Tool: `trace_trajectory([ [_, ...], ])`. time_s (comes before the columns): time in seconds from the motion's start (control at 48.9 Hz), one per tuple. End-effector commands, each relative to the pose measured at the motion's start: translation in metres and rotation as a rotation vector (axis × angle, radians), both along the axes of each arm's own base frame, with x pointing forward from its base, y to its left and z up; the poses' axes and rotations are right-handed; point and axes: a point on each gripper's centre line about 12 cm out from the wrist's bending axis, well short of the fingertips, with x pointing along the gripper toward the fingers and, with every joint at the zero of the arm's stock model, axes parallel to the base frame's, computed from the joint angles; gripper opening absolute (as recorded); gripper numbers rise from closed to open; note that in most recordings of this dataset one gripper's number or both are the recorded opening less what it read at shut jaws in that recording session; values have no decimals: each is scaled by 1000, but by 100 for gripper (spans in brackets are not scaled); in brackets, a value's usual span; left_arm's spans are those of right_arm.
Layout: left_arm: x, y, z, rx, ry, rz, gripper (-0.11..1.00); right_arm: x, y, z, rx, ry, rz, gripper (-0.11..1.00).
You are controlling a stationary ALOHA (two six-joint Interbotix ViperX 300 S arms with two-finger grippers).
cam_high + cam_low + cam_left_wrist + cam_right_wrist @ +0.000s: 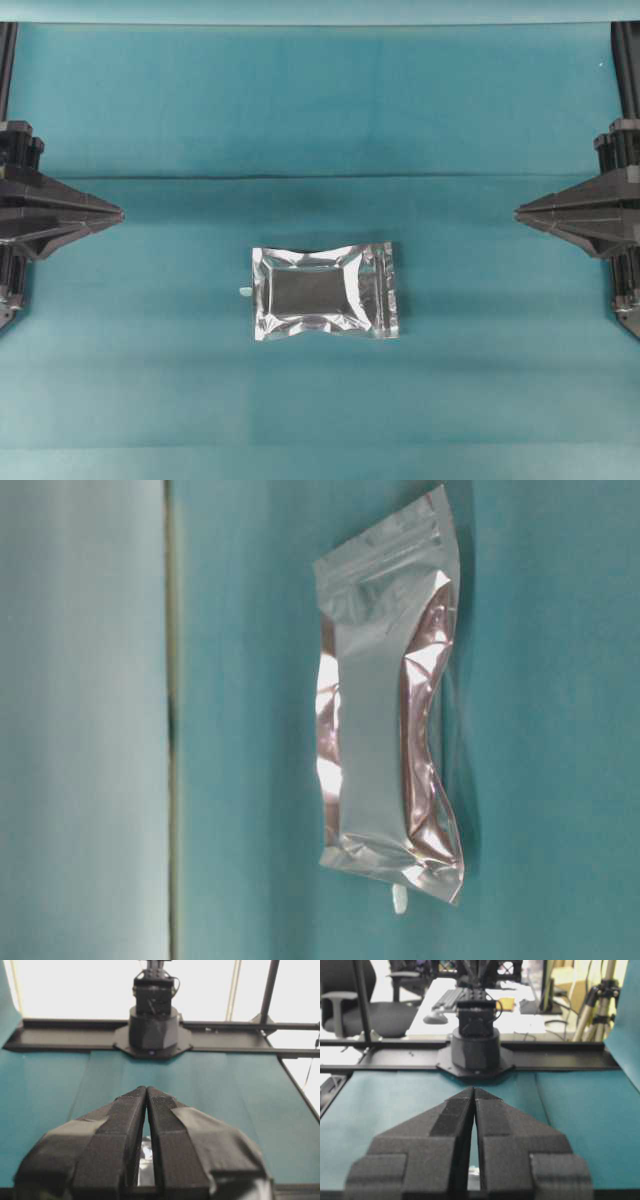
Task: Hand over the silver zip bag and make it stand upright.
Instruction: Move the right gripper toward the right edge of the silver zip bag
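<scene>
The silver zip bag [325,291] lies flat in the middle of the teal cloth, its zip strip at its right end. The table-level view shows the same bag [390,705] from close by. My left gripper [118,213] hangs at the left edge, well apart from the bag, fingertips touching and holding nothing. At the right edge my right gripper [520,211] is likewise shut and empty. In the left wrist view the shut gripper [146,1089] hides most of the bag; a sliver of it [145,1157] shows through the slit between the fingers. The right wrist view shows its gripper [474,1090] shut too.
A small white scrap [244,291] lies against the bag's left edge. The teal cloth [320,120] has a fold line running across above the bag. Each wrist view faces the opposite arm's base [153,1025] [476,1045] on a black frame rail.
</scene>
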Motion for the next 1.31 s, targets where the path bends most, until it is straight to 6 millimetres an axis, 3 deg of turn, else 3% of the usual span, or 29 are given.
trace_trajectory([
  [0.0,7,-5,13,6,-23,-25,14,2,2,11,32,-27,13,15],
  [0.143,16,-5,17,7,-9,-25,1,11,2,12,229,49,10,2],
  [0.389,33,-6,13,15,40,-25,1,32,2,-12,691,223,-30,-1],
  [0.655,43,-4,7,17,75,-19,1,55,-1,-75,1113,440,-202,-1],
  [0.86,44,-3,6,17,80,-15,1,70,-2,-115,1182,522,-303,5],
  [1.003,44,-3,6,12,78,-15,1,79,-3,-133,1210,558,-353,21],
  [1.208,44,-3,6,11,83,-15,1,85,4,-164,1240,645,-417,79],
  [1.29,44,-3,5,11,89,-15,1,87,5,-174,1239,656,-431,95],
])
